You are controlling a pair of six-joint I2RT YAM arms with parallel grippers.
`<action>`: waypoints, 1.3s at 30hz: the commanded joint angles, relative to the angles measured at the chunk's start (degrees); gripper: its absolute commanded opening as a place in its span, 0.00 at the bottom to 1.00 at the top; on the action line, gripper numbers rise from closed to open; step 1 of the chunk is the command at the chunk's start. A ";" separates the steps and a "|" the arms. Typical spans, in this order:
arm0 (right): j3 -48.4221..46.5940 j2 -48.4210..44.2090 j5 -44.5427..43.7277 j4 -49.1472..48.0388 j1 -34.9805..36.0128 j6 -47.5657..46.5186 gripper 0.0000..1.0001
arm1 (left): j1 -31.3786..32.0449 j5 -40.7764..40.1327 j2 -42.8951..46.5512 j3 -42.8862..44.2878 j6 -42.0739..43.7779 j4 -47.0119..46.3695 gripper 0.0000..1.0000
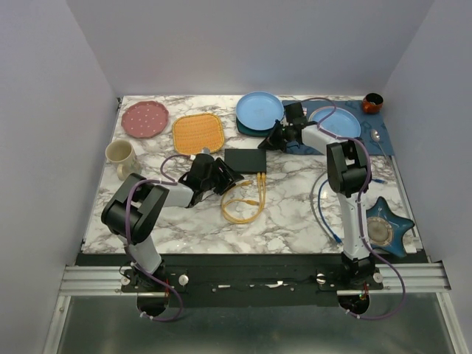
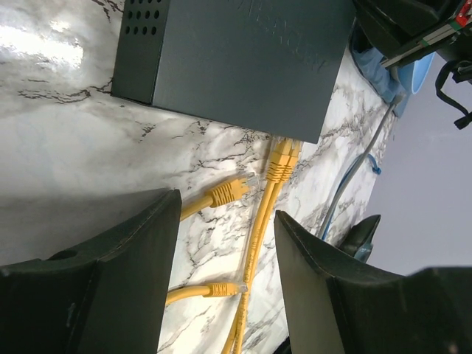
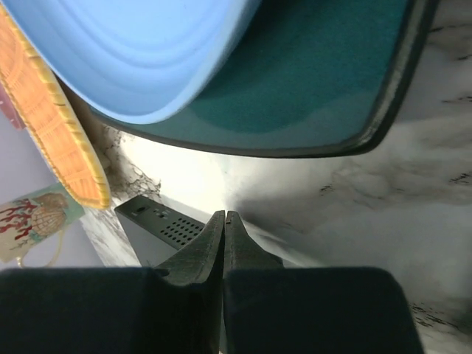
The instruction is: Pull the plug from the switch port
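The switch (image 1: pixel 245 159) (image 2: pixel 243 51) is a flat black box lying mid-table. Two yellow plugs (image 2: pixel 282 158) (image 1: pixel 260 177) sit side by side in its near edge, and their cables run down to a yellow coil (image 1: pixel 242 206). Two loose yellow plugs (image 2: pixel 230 192) lie on the marble nearby. My left gripper (image 2: pixel 225 210) (image 1: pixel 230 179) is open just left of the inserted plugs, with only cable and marble between its fingers. My right gripper (image 3: pixel 224 217) (image 1: pixel 265 144) is shut on nothing, at the switch's far right corner (image 3: pixel 158 228).
A light blue plate (image 3: pixel 133 51) on a teal plate (image 3: pixel 310 74) lies just beyond the right gripper. Also here: an orange woven mat (image 1: pixel 198 133), a pink plate (image 1: pixel 145 119), a cream mug (image 1: pixel 120 154), a blue cable (image 1: pixel 324 214) and a star-shaped dish (image 1: pixel 383 225).
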State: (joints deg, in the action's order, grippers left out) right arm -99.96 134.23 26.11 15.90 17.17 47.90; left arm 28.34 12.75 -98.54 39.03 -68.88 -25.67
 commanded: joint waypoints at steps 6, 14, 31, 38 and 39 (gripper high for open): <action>8.55 -5.38 -2.11 2.56 0.32 -1.93 0.10 | -3.28 0.78 3.18 0.61 -0.90 0.35 0.63; 13.21 -9.42 -4.04 1.24 -0.03 -0.45 0.09 | -4.34 -3.08 9.94 1.41 1.82 5.19 0.63; 33.34 -26.66 9.91 -27.41 0.67 5.01 0.14 | 3.64 4.20 3.91 -0.89 0.51 -8.07 0.63; 36.06 -22.88 12.04 -27.15 4.71 2.29 0.12 | 4.88 7.02 -0.25 0.17 -0.90 -10.36 0.63; 36.41 -22.44 12.04 -27.15 4.80 2.29 0.12 | 4.89 7.02 -0.33 0.26 -0.82 -10.45 0.63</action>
State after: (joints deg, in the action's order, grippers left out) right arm -65.52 109.86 34.54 -8.99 20.51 51.29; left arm 33.12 17.02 -98.37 38.46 -68.90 -31.94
